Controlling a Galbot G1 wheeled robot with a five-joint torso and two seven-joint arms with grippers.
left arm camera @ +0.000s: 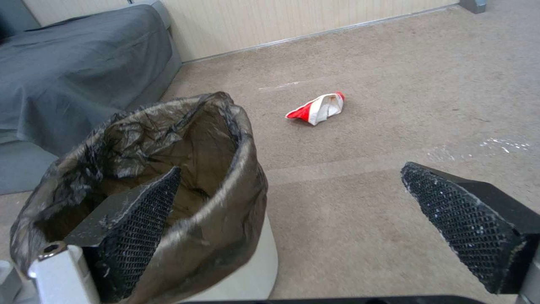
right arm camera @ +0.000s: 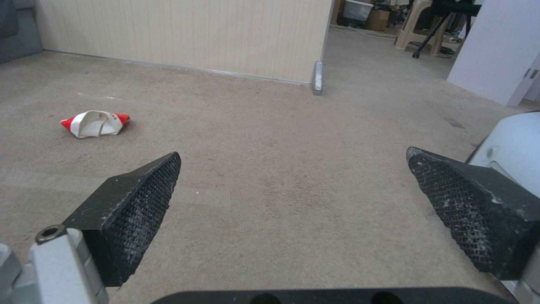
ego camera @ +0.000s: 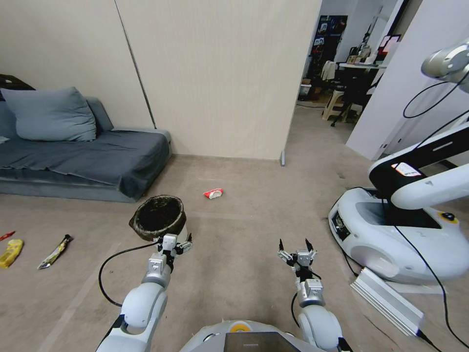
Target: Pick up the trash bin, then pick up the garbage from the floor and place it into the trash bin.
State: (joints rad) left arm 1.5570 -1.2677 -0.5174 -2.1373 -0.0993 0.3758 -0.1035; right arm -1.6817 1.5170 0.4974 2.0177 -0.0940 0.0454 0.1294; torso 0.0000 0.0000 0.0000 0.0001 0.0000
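I have the left gripper (ego camera: 175, 243) at the near rim of the bin (ego camera: 159, 216), left of centre in the head view. Its fingers are spread wide: in the left wrist view one pad (left arm camera: 138, 228) overlaps the near rim and the black liner (left arm camera: 225, 198), and the other pad (left arm camera: 461, 223) hangs well outside over bare floor. So the rim wall is not yet between the pads.

To grip well, I judge I should close slowly and catch the hard white wall along with the liner, not the loose bag alone, which would slip or pull off. The bin looks light, so a lopsided squeeze could tip it; I would keep the wrist level and lift straight.

The right gripper (ego camera: 296, 250) waits low, right of centre, fingers spread on nothing.

The floor is flat beige carpet (ego camera: 244, 230), with faint marks. A red-and-white wrapper (ego camera: 213, 193) lies beyond the bin near the middle of the frame. At the lower left edge lie a yellow packet (ego camera: 10, 252), a dark packet (ego camera: 55, 252) and a red scrap (ego camera: 7, 235).

A grey sofa (ego camera: 83, 156) fills the upper left; a pale partition wall (ego camera: 215, 73) spans the top. Another white robot (ego camera: 405, 230) and its cables crowd the right side, so swings that way need care.
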